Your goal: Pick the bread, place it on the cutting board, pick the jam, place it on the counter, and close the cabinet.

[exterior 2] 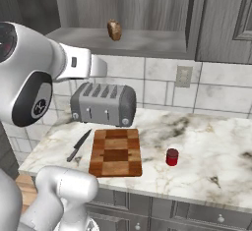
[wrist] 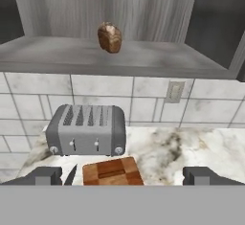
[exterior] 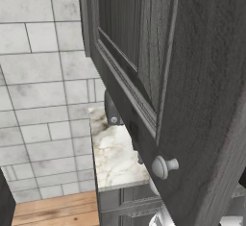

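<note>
Cabinet (exterior: 192, 76) door dominates the left base view, swung open toward the camera with its round knob (exterior: 163, 166) low on the panel, and a strip of counter (exterior: 117, 153) shows past its edge.

In the right base view, the bread (exterior 2: 114, 29) sits on the open cabinet's shelf (exterior 2: 142, 43), above the toaster (exterior 2: 103, 104); the cutting board (exterior 2: 116, 152) lies on the counter below, a knife (exterior 2: 78, 145) just beside it and a small red jar (exterior 2: 172, 157) (presumably the jam) further along.

From the hand view, the gripper (wrist: 122, 177) has its fingers (wrist: 45, 175) spread wide apart, holding nothing. The bread lies ahead of it and higher, close to the centre line, standing upright on the shelf, well apart from the tips. Reaching it looks to call for a rise and a forward push.
</note>
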Motion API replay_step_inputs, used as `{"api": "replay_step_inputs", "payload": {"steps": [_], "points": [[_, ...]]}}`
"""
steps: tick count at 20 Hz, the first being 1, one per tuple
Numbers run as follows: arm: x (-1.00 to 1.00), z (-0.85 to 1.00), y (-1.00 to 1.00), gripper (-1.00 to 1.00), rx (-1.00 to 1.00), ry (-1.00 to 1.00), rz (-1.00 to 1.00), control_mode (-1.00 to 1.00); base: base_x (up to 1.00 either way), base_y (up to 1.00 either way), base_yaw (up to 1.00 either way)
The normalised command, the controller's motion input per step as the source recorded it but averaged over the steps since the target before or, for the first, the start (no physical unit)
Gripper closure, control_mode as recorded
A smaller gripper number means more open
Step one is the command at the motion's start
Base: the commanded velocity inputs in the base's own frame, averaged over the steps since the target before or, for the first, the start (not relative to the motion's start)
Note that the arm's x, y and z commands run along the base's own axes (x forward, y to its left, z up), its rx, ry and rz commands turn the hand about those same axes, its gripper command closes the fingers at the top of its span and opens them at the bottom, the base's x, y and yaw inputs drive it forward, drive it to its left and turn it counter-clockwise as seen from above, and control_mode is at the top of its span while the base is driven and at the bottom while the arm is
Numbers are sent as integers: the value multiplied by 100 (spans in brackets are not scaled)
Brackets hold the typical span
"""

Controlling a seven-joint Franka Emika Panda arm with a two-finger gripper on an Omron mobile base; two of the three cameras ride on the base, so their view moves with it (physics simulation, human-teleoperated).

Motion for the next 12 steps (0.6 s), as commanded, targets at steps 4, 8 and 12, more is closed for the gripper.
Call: {"api": "replay_step_inputs", "payload": {"steps": [4, 8, 12], "points": [[1, 7, 9, -100, 0, 0, 0, -100, 0, 0, 0], [4, 0, 6, -100, 0, 0, 0, -100, 0, 0, 0], [10, 0, 6, -100, 0, 0, 0, -100, 0, 0, 0]]}}
